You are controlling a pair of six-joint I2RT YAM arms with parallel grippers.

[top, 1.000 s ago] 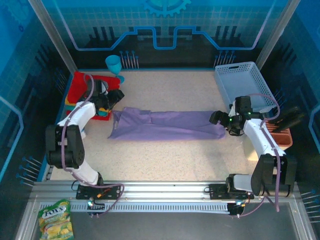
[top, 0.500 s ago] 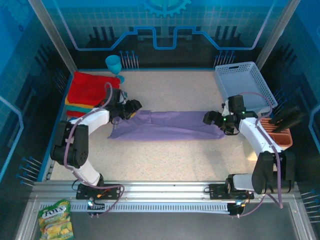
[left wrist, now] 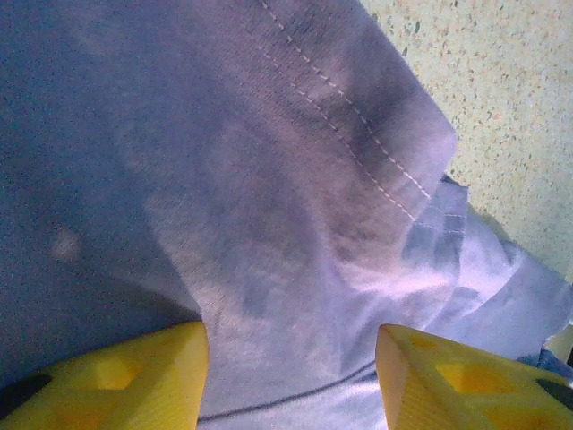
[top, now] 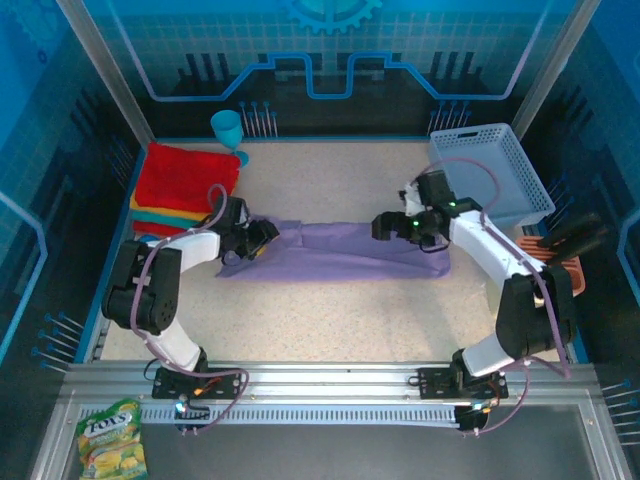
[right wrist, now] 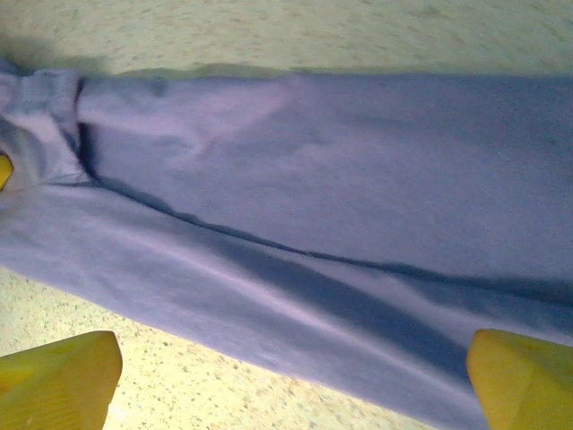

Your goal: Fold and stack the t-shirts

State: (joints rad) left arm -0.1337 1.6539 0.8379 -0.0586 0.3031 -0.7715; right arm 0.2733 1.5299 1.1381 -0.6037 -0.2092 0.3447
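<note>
The speckled counter (top: 340, 310) is carrying everything, and the lavender t-shirt (top: 340, 250) is lying across it as a long, flattened band, running from under the left jaws to under the right jaws and a little past them on the outer side. The pale blue basket (top: 490, 170) is sitting beyond and outboard of the right jaws, well apart from the cloth. The folded t-shirts (top: 185, 180), red on top with yellow-orange and teal edges peeking out below, are sitting behind and outboard of the left jaws, near but not touching them. The left arm (top: 170, 265) is reaching inward, and its jaws are standing open over the shirt's end; in the left wrist view the yellow fingertips (left wrist: 134, 376) are sitting well apart with rumpled lavender cloth (left wrist: 269, 224) and a stitched hem (left wrist: 358, 125) ahead of them, gripping nothing. The right arm (top: 490, 250) is stretching across toward the middle, and its jaws are gaping wide above the shirt; in the right wrist view each fingertip (right wrist: 54, 381) is sitting at a bottom corner, with smooth cloth (right wrist: 313, 224) and one long crease lying between and ahead of them, holding nothing. A teal cup (top: 227, 128) is standing behind the left jaws, past the stack.
</note>
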